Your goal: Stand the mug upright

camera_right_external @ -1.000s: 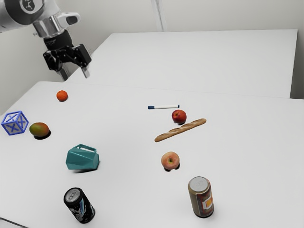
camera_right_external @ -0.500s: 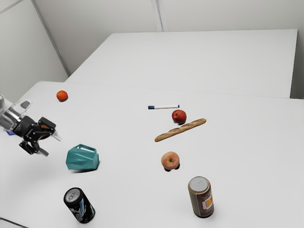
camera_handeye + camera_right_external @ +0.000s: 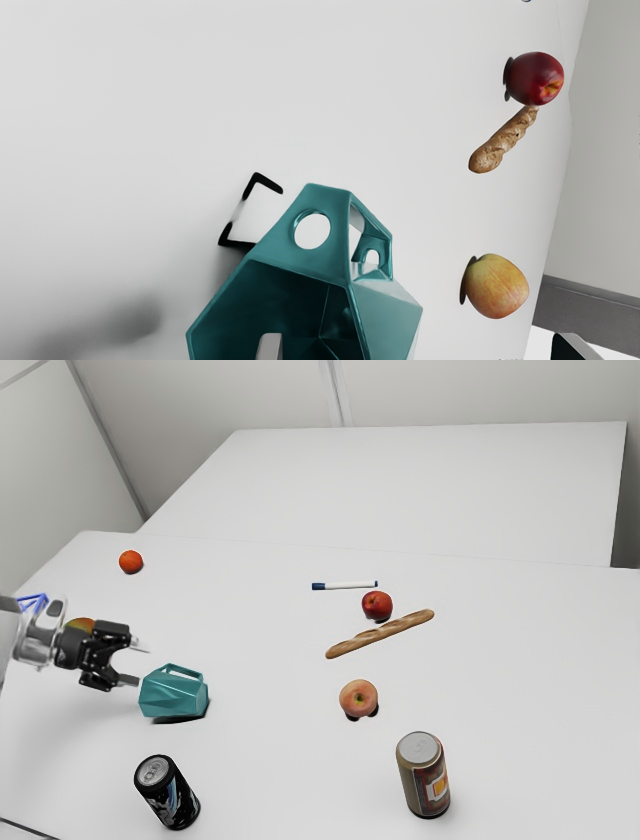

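The teal mug point(image 3: 173, 697) is seen on its side, lower left of the exterior view — its mouth faced by the jaws, spread apart.

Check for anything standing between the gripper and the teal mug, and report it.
Nothing visible stands between the open gripper and the teal mug, which lies on its side. The black can is off to one side, outside that gap.
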Motion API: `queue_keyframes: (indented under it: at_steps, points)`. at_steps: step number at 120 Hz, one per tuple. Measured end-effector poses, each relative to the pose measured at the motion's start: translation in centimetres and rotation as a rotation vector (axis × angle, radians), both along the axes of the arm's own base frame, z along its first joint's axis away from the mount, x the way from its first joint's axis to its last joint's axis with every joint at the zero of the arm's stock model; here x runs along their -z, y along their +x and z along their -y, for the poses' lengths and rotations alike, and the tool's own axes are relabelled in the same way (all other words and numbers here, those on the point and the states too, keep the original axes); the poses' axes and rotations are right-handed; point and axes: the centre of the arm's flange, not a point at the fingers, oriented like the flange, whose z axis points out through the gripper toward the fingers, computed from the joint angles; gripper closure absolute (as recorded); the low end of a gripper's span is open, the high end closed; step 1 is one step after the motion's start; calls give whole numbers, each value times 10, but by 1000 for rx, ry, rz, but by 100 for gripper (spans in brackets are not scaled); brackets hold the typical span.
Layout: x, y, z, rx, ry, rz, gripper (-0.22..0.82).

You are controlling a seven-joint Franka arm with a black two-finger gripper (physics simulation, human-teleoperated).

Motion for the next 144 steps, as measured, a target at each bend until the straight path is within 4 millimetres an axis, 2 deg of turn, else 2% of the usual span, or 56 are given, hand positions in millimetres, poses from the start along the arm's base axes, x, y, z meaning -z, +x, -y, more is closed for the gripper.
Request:
queue_keyframes:
  at_steps: [37,59,75,81,97,108,135,144]
  points:
    - [23,4,7,51,6,83,2]
    - [28,2,28,89,-14,129,2]
    - [33,-2,33,103,-17,149,4]
    - [34,-3,34,107,-16,155,11]
    - [34,-3,34,108,-13,176,44]
    - [34,-3,34,111,-11,188,59]
    - [33,-5,31,115,-4,208,68]
    - [20,-2,32,120,-3,240,73]
